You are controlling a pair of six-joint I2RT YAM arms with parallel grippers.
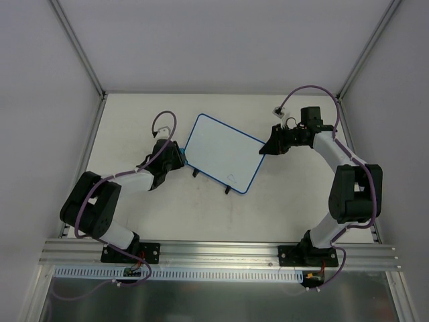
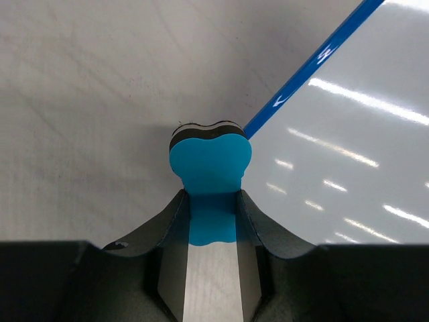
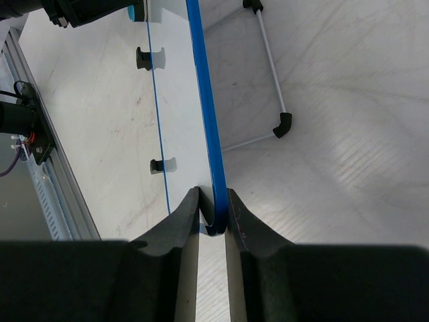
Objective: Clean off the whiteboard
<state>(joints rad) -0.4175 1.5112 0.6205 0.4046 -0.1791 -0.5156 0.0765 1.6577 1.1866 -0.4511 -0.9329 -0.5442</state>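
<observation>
The whiteboard point(image 1: 224, 153), white with a thin blue rim and two black feet, lies tilted in the middle of the table. A faint mark sits near its near right corner. My right gripper point(image 1: 267, 147) is shut on the board's right corner; the right wrist view shows the blue rim point(image 3: 208, 134) pinched between the jaws point(image 3: 213, 215). My left gripper point(image 1: 175, 155) is shut on the blue bone-shaped eraser point(image 2: 210, 161) at the board's left edge point(image 2: 301, 74). The eraser's tip is above the table beside the rim.
A small white and black camera sits on the right gripper. A thin white stand rod with black ends point(image 3: 271, 67) shows beside the board. Grey enclosure walls surround the table; an aluminium rail point(image 1: 214, 253) runs along the near edge.
</observation>
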